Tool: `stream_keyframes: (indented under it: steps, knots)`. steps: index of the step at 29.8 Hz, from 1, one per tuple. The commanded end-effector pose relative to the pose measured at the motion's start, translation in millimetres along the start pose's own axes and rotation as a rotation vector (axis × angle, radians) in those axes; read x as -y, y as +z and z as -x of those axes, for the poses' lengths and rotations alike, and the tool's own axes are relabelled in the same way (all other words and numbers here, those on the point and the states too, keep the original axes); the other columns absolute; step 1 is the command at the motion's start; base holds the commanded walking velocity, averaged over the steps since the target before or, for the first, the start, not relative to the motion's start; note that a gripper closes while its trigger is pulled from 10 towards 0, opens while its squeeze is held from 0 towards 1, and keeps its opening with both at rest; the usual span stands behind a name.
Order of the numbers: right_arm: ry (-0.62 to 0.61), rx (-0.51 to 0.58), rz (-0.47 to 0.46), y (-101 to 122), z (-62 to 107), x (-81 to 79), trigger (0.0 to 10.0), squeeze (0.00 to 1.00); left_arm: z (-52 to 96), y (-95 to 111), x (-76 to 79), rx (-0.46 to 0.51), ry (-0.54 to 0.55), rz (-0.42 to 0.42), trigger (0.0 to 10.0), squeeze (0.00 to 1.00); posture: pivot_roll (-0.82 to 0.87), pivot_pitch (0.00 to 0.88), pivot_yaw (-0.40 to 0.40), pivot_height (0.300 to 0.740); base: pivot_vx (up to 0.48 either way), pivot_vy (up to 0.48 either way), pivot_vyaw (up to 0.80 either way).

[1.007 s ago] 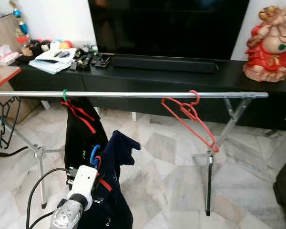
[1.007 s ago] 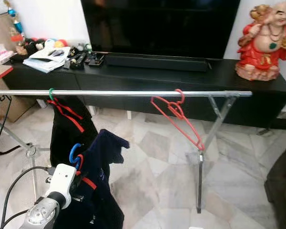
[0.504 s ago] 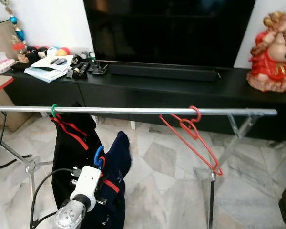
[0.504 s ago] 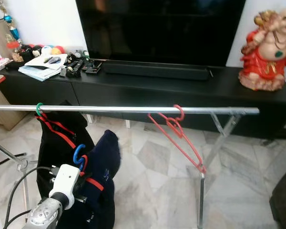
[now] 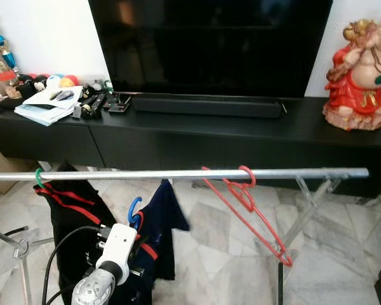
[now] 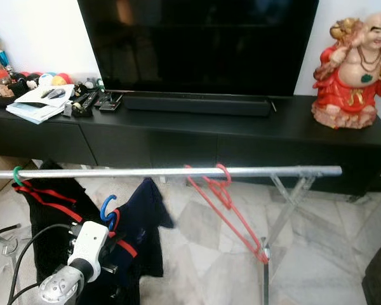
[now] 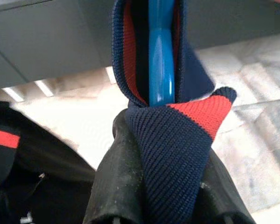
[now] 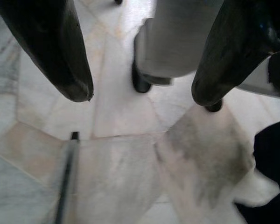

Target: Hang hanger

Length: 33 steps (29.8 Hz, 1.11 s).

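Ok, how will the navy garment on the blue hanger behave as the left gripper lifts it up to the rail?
Probably floppy: the navy garment droops in loose folds below the blue hanger. Likely light, since the left gripper pinches it by the collar and hanger neck alone. It may swing or slip off before reaching the rail.

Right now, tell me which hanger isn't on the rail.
The blue hanger, inside the navy garment held by the left gripper. The green-hooked hanger and bare red hanger both hang on the rail.

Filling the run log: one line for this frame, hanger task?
left gripper: shut on navy garment with blue hanger | below rail, hook not on | right gripper: open, idle | red hanger: on rail
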State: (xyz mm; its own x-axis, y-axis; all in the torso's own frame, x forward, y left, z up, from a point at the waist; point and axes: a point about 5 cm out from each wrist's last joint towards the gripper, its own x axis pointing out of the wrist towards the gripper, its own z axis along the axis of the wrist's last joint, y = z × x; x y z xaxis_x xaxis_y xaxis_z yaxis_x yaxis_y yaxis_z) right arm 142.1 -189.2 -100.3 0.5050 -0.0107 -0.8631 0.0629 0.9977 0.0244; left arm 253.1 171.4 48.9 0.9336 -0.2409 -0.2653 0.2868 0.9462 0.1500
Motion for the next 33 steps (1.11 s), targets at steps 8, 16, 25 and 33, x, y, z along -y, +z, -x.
stream_keyframes:
  steps: [8,16,25,33]
  knots:
    - [0.003,-0.013,-0.004,-1,-0.1,-0.7,10.0,0.0,-1.8,16,-13.9,0.07,-0.002,-0.05,10.0,0.0,-0.05,0.061,0.047,0.74,0.0,0.0,0.0]
    - [-0.013,-0.011,-0.004,2,1.6,15.2,10.0,0.0,-9.9,38,-37.7,0.125,0.064,-0.085,10.0,0.0,-0.05,0.059,0.05,0.74,0.0,0.0,0.0]
    - [-0.004,-0.03,-0.002,-13,3.4,6.1,10.0,0.0,-21.3,44,-40.0,0.117,0.081,-0.097,10.0,0.0,-0.05,0.059,0.046,0.74,0.0,0.0,0.0]
    - [0.036,-0.035,0.006,-16,0.5,-33.1,10.0,0.0,-46.2,52,-38.8,0.072,0.085,-0.077,10.0,0.0,-0.06,0.064,0.041,0.74,0.0,0.0,0.0]
